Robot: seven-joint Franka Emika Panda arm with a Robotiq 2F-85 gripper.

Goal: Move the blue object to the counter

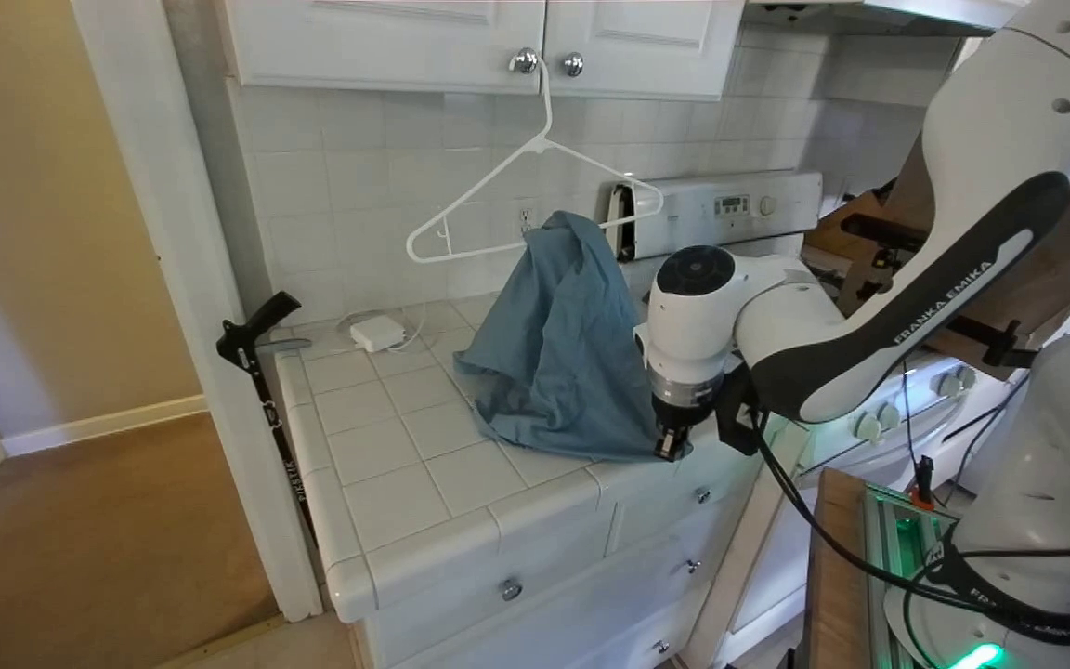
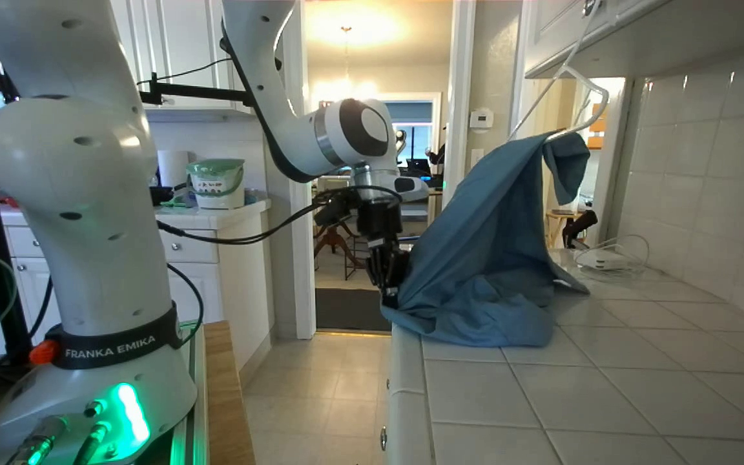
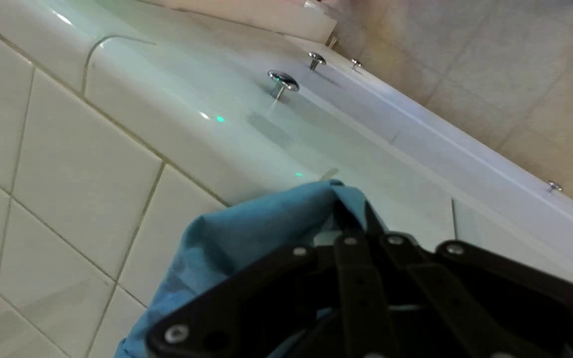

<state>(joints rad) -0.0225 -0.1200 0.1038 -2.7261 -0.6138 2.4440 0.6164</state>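
A white-tiled counter (image 1: 377,418) with a rounded front edge runs beneath white panelled wall cabinets (image 1: 396,42). Over the counter's front edge reaches a white Franka robot arm with black bands (image 1: 981,130), its wrist pointing down.

The blue object is a large, creased blue cloth (image 1: 558,353). Its lower folds lie bunched on the tiles near the front edge; its upper end climbs to the lower bar of a white plastic clothes hanger (image 1: 540,144) and goes over it, a short flap (image 2: 568,165) dropping past the bar in an exterior view. The hanger's hook hangs from a round, shiny metal knob (image 1: 524,60) on the cabinets.

The black two-finger gripper (image 3: 361,221) is at the counter's front edge. Its jaws stand nearly together, pinching a fold of the cloth between the tips. In the wrist view the fabric rises in a ridge to the black fingers (image 3: 353,263) and curls over one tip; how much is caught between them is hidden. In both exterior views the tips meet the cloth at its low end nearest the arm.

A small white plastic box (image 1: 377,332) with a pale cable sits on the counter near the tiled wall, apart from the cloth.
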